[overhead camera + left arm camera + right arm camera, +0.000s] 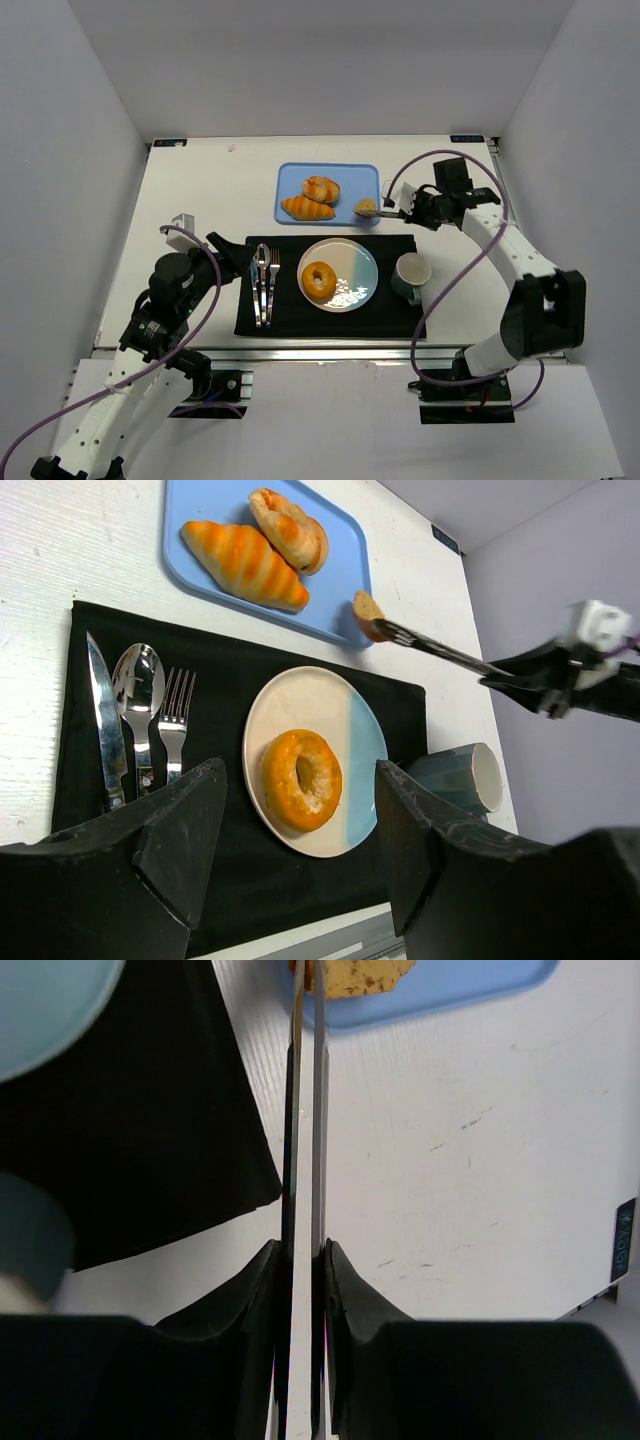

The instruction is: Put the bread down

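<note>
While my left pincer hangs wide open and empty over the black mat, a bagel sits on the plate. Bread piece is at the blue tray's right edge, pinched by tongs. My right pincer is squeezed closed on them.
</note>
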`<state>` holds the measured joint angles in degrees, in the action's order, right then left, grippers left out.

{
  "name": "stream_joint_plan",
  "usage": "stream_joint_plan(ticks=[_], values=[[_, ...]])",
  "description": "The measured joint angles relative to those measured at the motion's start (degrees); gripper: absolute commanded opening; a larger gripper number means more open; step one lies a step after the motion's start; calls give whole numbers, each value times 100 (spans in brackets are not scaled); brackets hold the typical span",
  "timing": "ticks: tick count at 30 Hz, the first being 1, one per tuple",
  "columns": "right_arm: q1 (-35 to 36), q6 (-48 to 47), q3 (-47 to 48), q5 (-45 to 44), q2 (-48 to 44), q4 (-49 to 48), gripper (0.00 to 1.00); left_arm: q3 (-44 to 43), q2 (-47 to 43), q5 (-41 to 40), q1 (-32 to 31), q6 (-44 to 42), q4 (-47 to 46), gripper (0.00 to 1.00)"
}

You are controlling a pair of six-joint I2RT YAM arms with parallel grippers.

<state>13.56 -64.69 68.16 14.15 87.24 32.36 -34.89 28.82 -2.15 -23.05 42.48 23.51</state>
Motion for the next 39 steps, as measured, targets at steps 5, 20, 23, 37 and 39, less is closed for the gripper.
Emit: stream_joint_plan(ticks=[5,20,23,37,39], values=[[22,-4,-9,686,-1086,511,0,4,44,2,0,0,-17,71],[743,-201,-807,1287,-2000,1530,26,68,256,70,0,0,-170,71],[868,-249,-804,1287,-1888,1593,34,79,205,70,0,2,-166,71],[933,-372,-769,1165,-1766,1735,46,155,24,66,0,26,-166,71],[933,-369,-743,1169,-1818,1740,47,155,57,66,0,24,-168,71]])
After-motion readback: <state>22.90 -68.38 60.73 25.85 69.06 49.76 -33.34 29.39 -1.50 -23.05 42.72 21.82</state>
